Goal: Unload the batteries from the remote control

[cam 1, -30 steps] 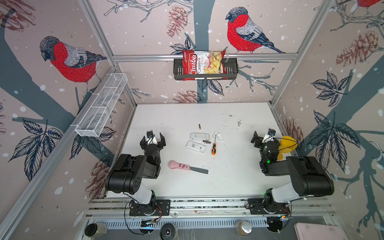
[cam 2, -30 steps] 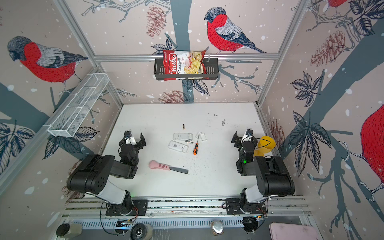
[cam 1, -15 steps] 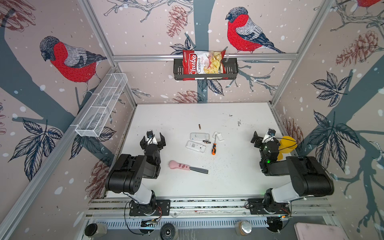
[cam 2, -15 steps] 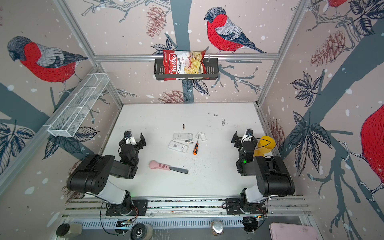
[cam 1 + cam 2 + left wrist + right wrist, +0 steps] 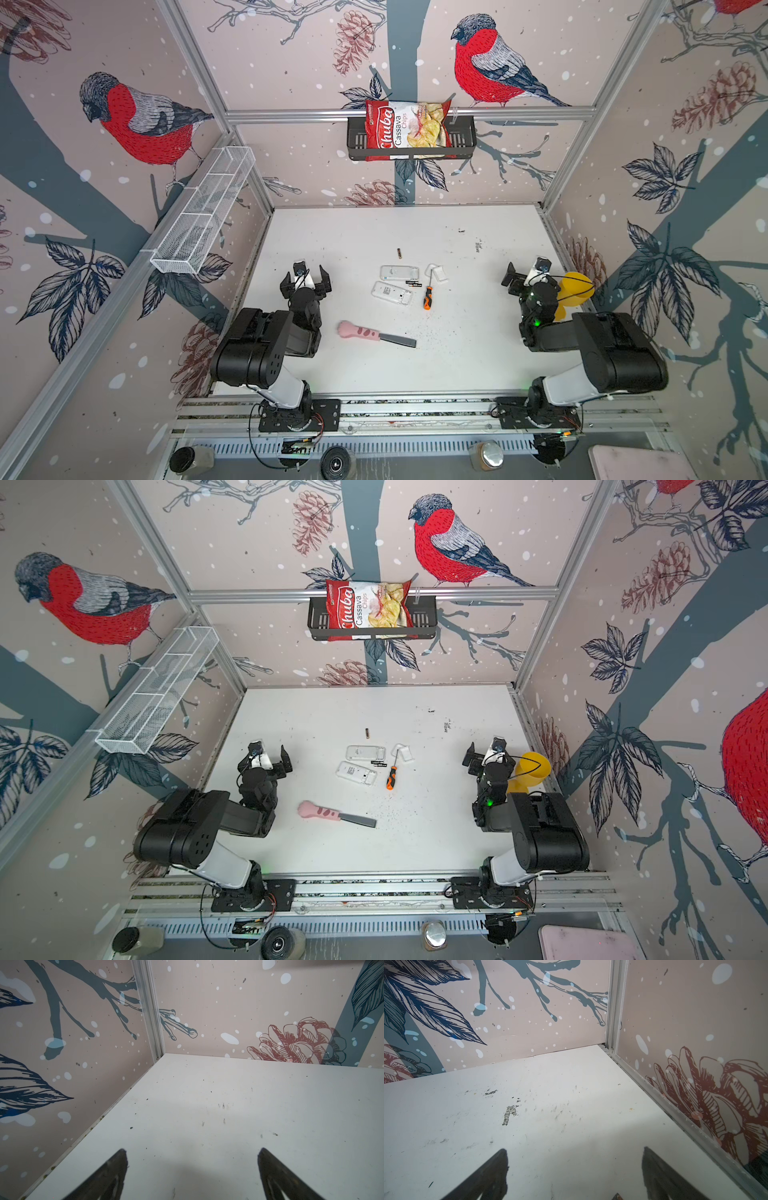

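Note:
Two white remote controls lie side by side mid-table in both top views, the far one point(image 5: 399, 272) and the near one point(image 5: 391, 293) back side up. A pair of dark batteries point(image 5: 413, 284) lies between them and the screwdriver. A single battery point(image 5: 399, 253) lies farther back, also in a top view point(image 5: 367, 732). My left gripper point(image 5: 305, 279) point(image 5: 192, 1153) hovers open and empty well left of the remotes. My right gripper point(image 5: 527, 276) point(image 5: 574, 1152) is open and empty by the right wall. Neither wrist view shows remotes or batteries.
An orange-and-black screwdriver point(image 5: 427, 297) and small white covers point(image 5: 436, 272) lie right of the remotes. A pink-handled tool point(image 5: 374, 333) lies nearer the front. A yellow cup point(image 5: 573, 291) stands to the right of the right gripper. Walls carry a wire shelf point(image 5: 203, 216) and a chips basket point(image 5: 411, 133).

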Tool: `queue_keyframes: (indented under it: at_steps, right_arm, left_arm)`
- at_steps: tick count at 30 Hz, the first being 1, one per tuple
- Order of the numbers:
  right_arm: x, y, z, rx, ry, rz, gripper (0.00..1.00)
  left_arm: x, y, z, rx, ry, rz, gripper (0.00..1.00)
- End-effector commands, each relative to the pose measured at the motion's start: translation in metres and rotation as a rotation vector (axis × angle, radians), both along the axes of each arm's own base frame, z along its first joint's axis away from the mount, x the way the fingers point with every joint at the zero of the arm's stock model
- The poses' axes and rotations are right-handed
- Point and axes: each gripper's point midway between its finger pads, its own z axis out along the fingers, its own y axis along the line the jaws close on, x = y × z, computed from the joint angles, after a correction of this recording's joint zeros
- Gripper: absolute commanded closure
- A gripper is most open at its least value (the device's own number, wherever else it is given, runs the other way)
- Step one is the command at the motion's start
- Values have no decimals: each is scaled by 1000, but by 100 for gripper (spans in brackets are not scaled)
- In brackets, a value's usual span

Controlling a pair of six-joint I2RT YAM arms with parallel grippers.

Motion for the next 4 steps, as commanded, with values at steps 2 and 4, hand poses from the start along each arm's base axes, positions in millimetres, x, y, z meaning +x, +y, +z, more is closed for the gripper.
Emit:
queue_keyframes:
  at_steps: [2, 4]
  right_arm:
    - [1, -1, 6, 7, -25, -7, 1]
    - [1, -1, 6, 7, -24, -7, 0]
  left_arm:
    - [3, -1, 9, -4, -34, -8, 3]
    - [2, -1, 9, -4, -33, -10, 3]
